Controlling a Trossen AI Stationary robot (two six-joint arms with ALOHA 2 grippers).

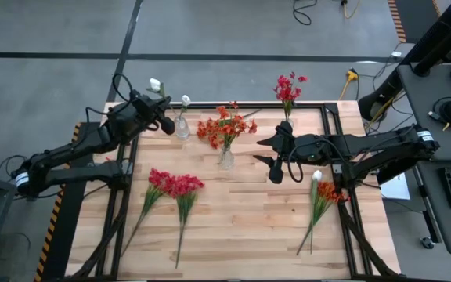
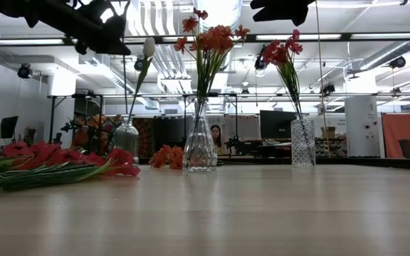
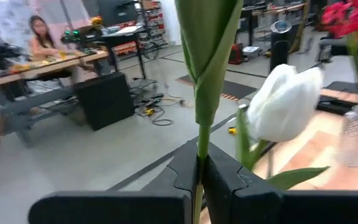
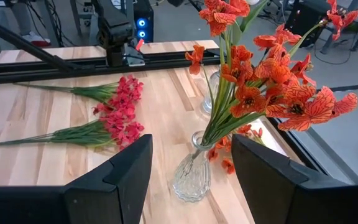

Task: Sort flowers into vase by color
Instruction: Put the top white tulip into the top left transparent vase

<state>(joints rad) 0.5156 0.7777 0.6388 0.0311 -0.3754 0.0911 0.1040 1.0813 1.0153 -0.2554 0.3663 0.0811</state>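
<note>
White flower [image 1: 156, 84] upper left of high view, stem pinched in left gripper [image 1: 163, 119] above small vase [image 1: 182, 128]. Right gripper [image 1: 275, 160] spread, empty, mid-frame. Advice: keep stem vertical, centre over neck, lower slowly.

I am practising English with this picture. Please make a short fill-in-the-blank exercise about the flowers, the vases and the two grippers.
1. The left gripper is shut on the stem of a ____ flower.
2. The middle vase holds ____ flowers.
3. The right gripper is ____, holding nothing.
4. Two red sprays lie flat on the ____.

Missing words: white; orange; open; table
</note>
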